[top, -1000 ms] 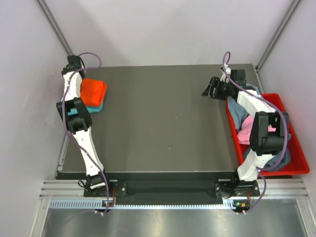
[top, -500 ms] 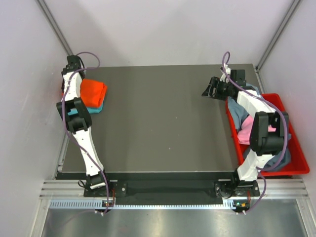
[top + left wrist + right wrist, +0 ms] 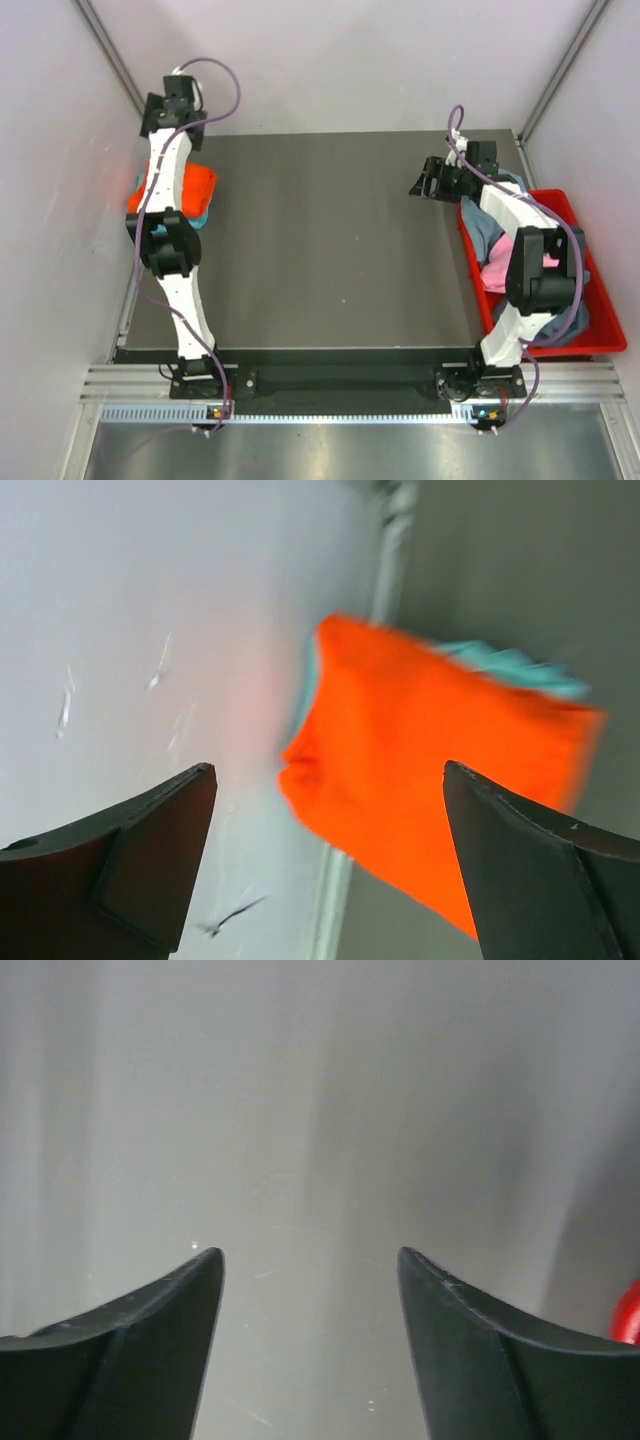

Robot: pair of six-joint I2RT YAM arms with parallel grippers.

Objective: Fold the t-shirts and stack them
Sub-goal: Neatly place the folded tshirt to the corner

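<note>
Top external view: the left arm reaches to the far left corner of the table (image 3: 320, 240). The left gripper (image 3: 172, 105) hangs above the table's far edge, apart from the cloth below it. The orange t-shirt (image 3: 197, 185) lies folded at the left edge of the table, partly hidden by the arm. It rests on the teal t-shirt (image 3: 198, 214), of which only a narrow strip shows along the near side.

Left wrist view: the left gripper (image 3: 326, 770) has its fingers spread wide with nothing between them. The orange t-shirt (image 3: 430, 770) is seen below, clear of both fingers, with the teal t-shirt (image 3: 520, 662) showing past its far edge. This picture is blurred, so the folds cannot be made out. The pale wall (image 3: 140, 610) fills the left half.

Top external view: the right gripper (image 3: 425, 180) hovers over the far right part of the table, just beside the red bin (image 3: 603, 300). A grey-blue t-shirt (image 3: 480, 230) and a pink t-shirt (image 3: 497, 272) lie loose in the bin.

Right wrist view: the right gripper (image 3: 309, 1252) has its fingers spread, holding nothing, over bare table. A sliver of the bin (image 3: 630, 1315) shows at the right edge.
</note>
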